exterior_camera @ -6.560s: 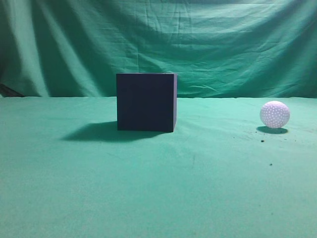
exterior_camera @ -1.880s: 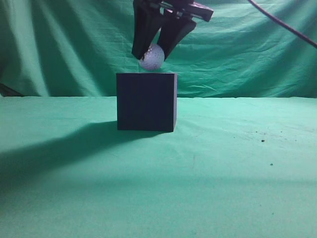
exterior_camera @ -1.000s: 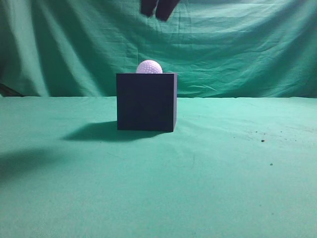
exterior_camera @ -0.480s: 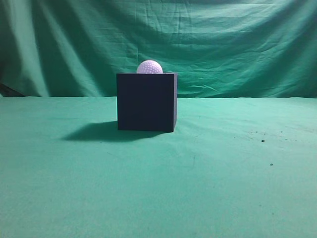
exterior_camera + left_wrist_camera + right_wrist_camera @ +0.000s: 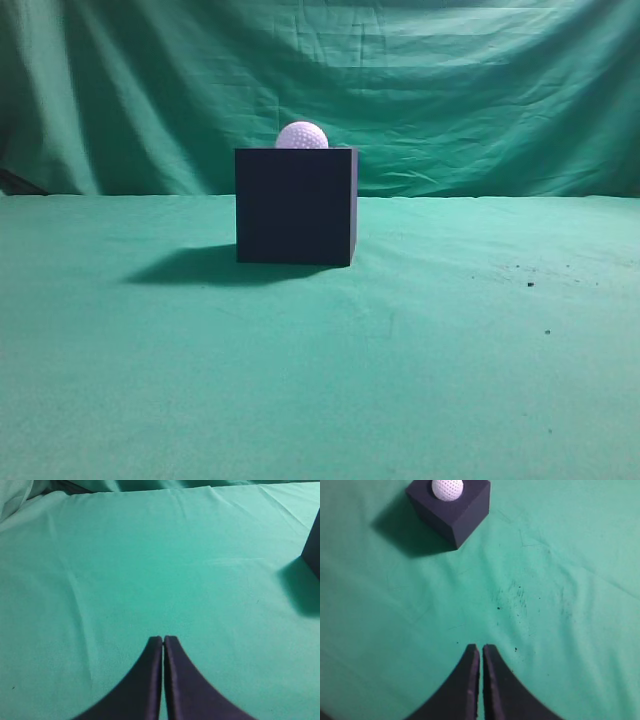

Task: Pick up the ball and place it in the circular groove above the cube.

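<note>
The dark cube (image 5: pixel 295 206) stands on the green cloth left of centre in the exterior view. The white dimpled ball (image 5: pixel 301 136) sits on its top, its lower part sunk below the top edge. The right wrist view shows the ball (image 5: pixel 447 489) resting on the cube (image 5: pixel 457 511) at the top edge, far from my right gripper (image 5: pixel 481 649), which is shut and empty. My left gripper (image 5: pixel 163 640) is shut and empty over bare cloth; a corner of the cube (image 5: pixel 314 550) shows at its right edge. Neither gripper shows in the exterior view.
Green cloth (image 5: pixel 420 340) covers the table, and a green curtain (image 5: pixel 480 90) hangs behind. The cube's shadow (image 5: pixel 190 268) lies to its left. Small dark specks (image 5: pixel 512 597) dot the cloth between my right gripper and the cube.
The right gripper carried the ball from the far right onto the cube, let go, and rose out of the exterior view. Over the last half second the cube and ball have not moved.
</note>
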You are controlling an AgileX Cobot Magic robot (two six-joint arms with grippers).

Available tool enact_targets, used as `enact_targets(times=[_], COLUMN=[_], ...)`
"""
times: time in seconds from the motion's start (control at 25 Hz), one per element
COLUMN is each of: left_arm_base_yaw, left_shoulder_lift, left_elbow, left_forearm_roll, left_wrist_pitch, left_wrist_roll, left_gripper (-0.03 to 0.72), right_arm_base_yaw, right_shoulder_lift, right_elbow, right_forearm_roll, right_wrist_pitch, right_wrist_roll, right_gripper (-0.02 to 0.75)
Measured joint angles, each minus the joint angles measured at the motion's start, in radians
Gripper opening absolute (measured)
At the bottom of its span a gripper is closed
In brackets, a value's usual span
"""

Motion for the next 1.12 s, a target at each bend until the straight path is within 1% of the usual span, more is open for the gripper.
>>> enact_targets(times=[0.16, 0.24, 0.4, 0.48, 0.6, 0.72, 0.84, 0.96, 1.12], left_arm_base_yaw=[0.0, 0.0, 0.0, 0.0, 0.0, 0.0, 0.0, 0.0, 0.0], left_shoulder_lift=[0.0, 0.0, 0.0, 0.0, 0.0, 0.0, 0.0, 0.0, 0.0], left_elbow=[0.0, 0.0, 0.0, 0.0, 0.0, 0.0, 0.0, 0.0, 0.0], left_forearm_roll=[0.0, 0.0, 0.0, 0.0, 0.0, 0.0, 0.0, 0.0, 0.0], left_wrist_pitch=[0.0, 0.0, 0.0, 0.0, 0.0, 0.0, 0.0, 0.0, 0.0], left_wrist_roll=[0.0, 0.0, 0.0, 0.0, 0.0, 0.0, 0.0, 0.0, 0.0], left_gripper=[0.0, 0.0, 0.0, 0.0, 0.0, 0.0, 0.0, 0.0, 0.0], right_arm_base_yaw=[0.0, 0.0, 0.0, 0.0, 0.0, -0.012, -0.084, -0.2, -0.376], right_shoulder_lift=[-0.185, -0.271, -0.385, -0.426, -0.499, -0.599, -0.715, -0.826, -0.939], right_elbow=[0.157, 0.203, 0.223, 0.225, 0.257, 0.355, 0.487, 0.629, 0.812], right_forearm_roll=[0.035, 0.06, 0.069, 0.057, 0.022, -0.001, -0.007, -0.005, 0.015], right_wrist_pitch=[-0.095, -0.098, -0.04, -0.04, -0.094, -0.224, -0.4, -0.567, -0.699], right_wrist_roll=[0.002, -0.003, -0.014, -0.016, -0.017, -0.017, -0.017, -0.017, -0.017], right_gripper=[0.0, 0.0, 0.0, 0.0, 0.0, 0.0, 0.0, 0.0, 0.0])
